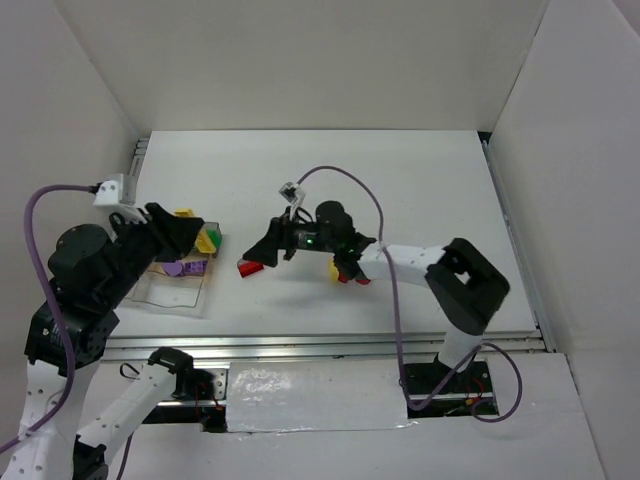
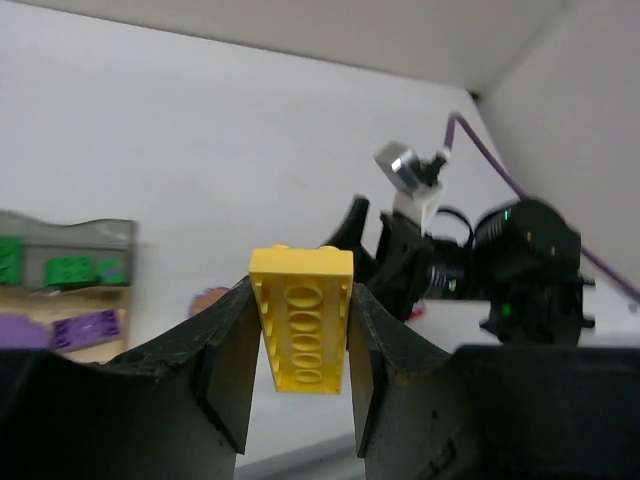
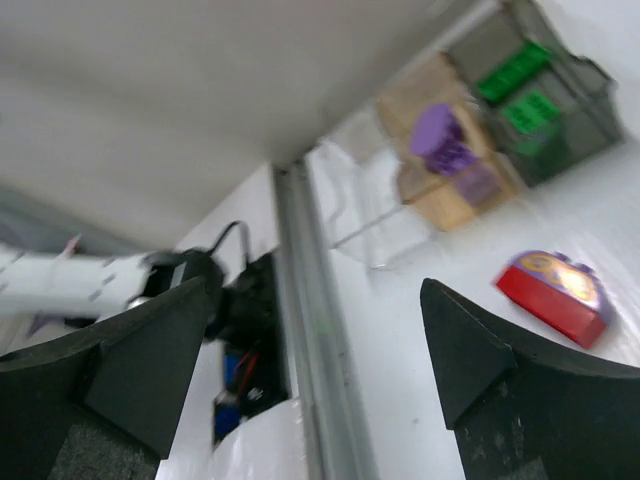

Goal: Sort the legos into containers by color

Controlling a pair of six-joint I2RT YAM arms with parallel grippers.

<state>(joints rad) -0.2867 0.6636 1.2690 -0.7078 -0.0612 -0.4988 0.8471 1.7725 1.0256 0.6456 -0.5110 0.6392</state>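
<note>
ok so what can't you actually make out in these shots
top view: left arm covers much of the containers; contents uncountable
top view: right arm hides most of the red and yellow pieces beneath it
right wrist view: motion blur; shape of red piece unclear
left wrist view: containers blurred, cut off by the left edge

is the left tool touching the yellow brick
Touching. The left wrist view shows the yellow brick pinched between both fingers of the left tool, with no gap on either side.
</note>
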